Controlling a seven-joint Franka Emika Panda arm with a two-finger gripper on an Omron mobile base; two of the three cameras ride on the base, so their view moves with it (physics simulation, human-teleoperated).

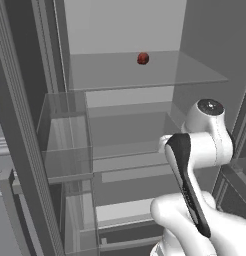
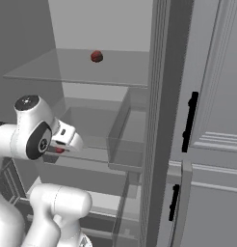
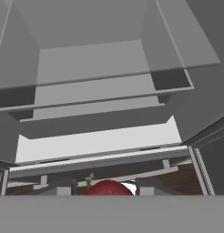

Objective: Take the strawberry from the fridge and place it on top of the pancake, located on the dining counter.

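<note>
Our hand (image 2: 58, 150) is clenched on the strawberry (image 3: 107, 188) inside the fridge (image 1: 120, 25). It's light, soft and easily bruised, so we squeeze its sides gently.

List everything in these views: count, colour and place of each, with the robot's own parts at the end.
fridge: one, dark grey, door open, interior facing the robot.
glass shelves: at least two, clear, stacked inside the fridge.
clear door bins: at least two, transparent, on the inside of the open door.
dark red round item: one, on the upper glass shelf towards the back; too small to identify.
strawberry: one, red with a green stem, at the gripper, below the upper shelf.
cabinets: light grey, panelled, black handles, right of the fridge.
arm: one, white with dark joints, reaching into the fridge.
gripper: one, closed on the strawberry.
</note>
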